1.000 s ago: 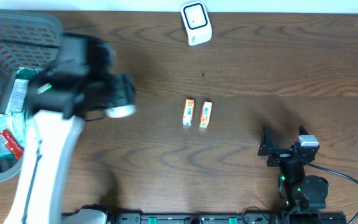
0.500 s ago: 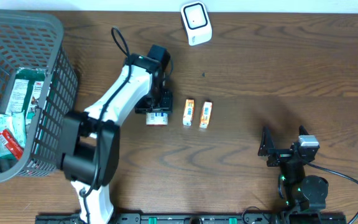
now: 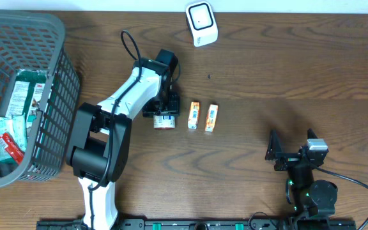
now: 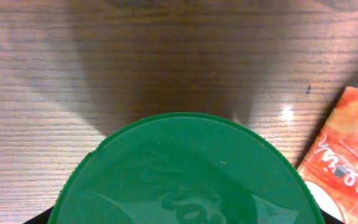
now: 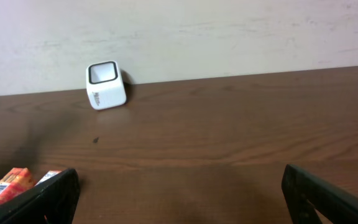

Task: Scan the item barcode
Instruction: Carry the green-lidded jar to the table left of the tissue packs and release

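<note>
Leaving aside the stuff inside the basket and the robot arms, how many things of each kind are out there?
orange packets: 2
jar with green lid: 1
white scanner: 1
basket: 1
total: 5
</note>
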